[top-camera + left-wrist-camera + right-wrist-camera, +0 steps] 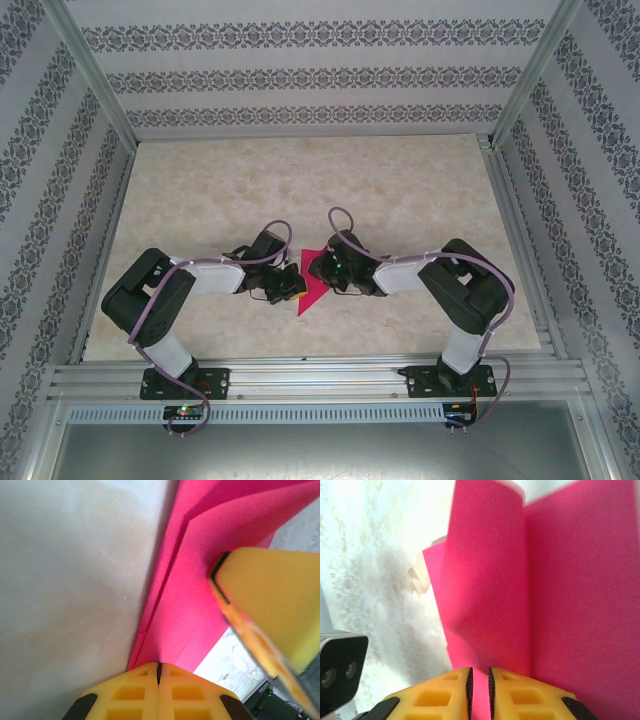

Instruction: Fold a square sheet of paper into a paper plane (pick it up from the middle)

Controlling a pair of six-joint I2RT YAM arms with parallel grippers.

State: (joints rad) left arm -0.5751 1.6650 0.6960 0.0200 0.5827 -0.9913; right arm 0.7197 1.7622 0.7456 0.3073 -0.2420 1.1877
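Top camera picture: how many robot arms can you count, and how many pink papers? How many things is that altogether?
Robot arms: 2 (left arm, right arm)
Pink paper: 1
Total: 3

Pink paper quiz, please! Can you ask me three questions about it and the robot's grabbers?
1. True or false: the left gripper is wide open.
2. What colour are the right gripper fingers? A yellow, B blue, C green.
3. Fill in: from above, the pink paper sits between the two ____.
Key: 1 false, it is shut on the paper. 2 A. 3 grippers.
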